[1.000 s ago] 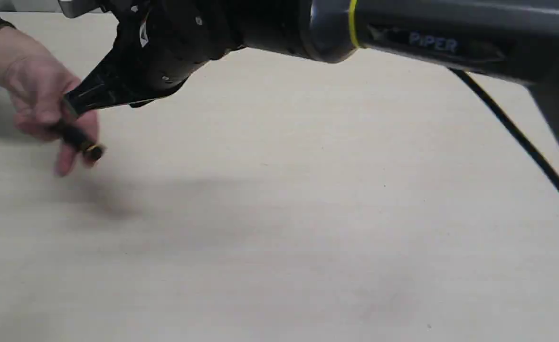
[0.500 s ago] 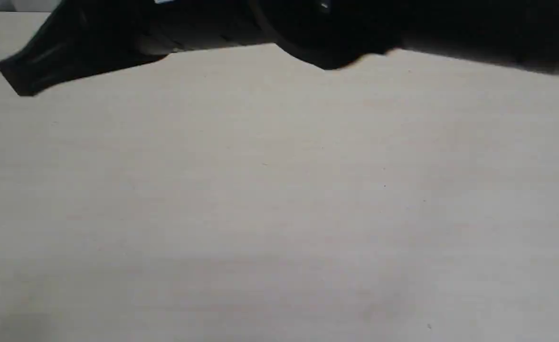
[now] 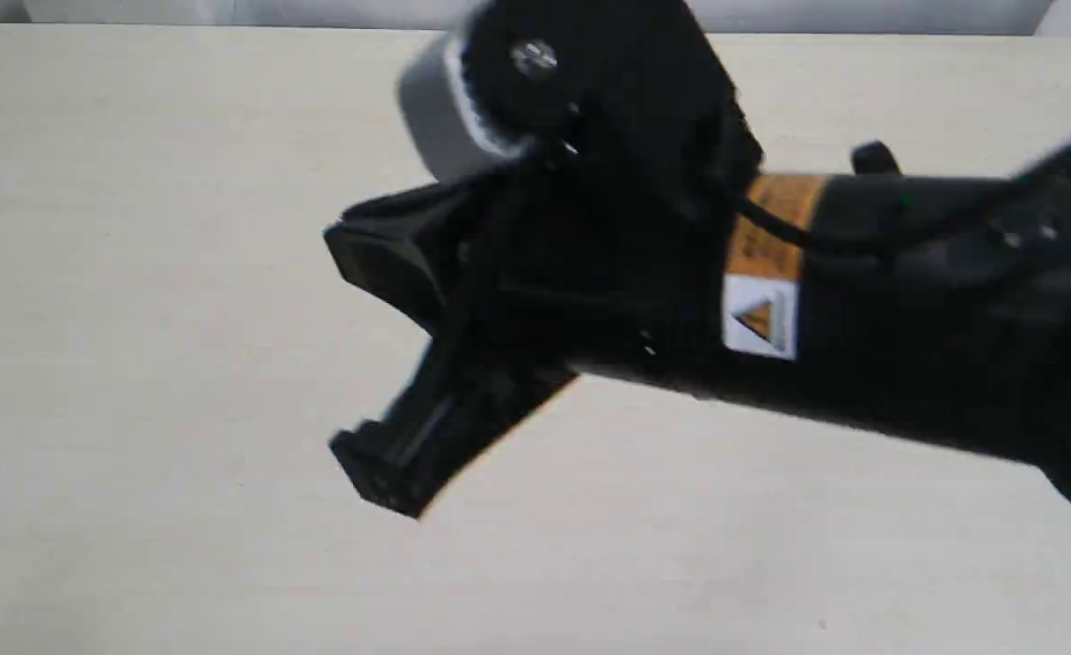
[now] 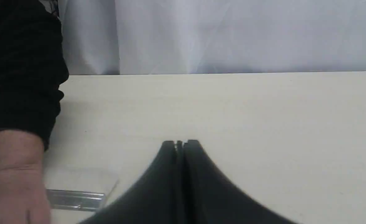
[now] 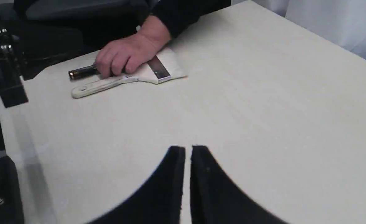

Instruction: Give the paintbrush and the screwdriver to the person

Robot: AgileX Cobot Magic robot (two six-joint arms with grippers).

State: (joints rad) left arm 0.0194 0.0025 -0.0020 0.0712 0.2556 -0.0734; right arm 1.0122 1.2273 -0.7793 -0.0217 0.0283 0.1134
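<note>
The paintbrush (image 5: 139, 77) and screwdriver (image 5: 81, 71) lie on the bench (image 5: 263, 93) under the person's hand (image 5: 127, 57), so your handover looks complete; left fingers (image 4: 167, 161) clenched, right fingers (image 5: 173, 168) almost clenched, both empty.

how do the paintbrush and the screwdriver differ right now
The wide flat pale-bristled paintbrush with wooden handle lies mostly in view; the slim black gold-ringed screwdriver shows only its handle end from under the person's hand. The paintbrush is light, the screwdriver dark. Both lie on the beige table.
</note>
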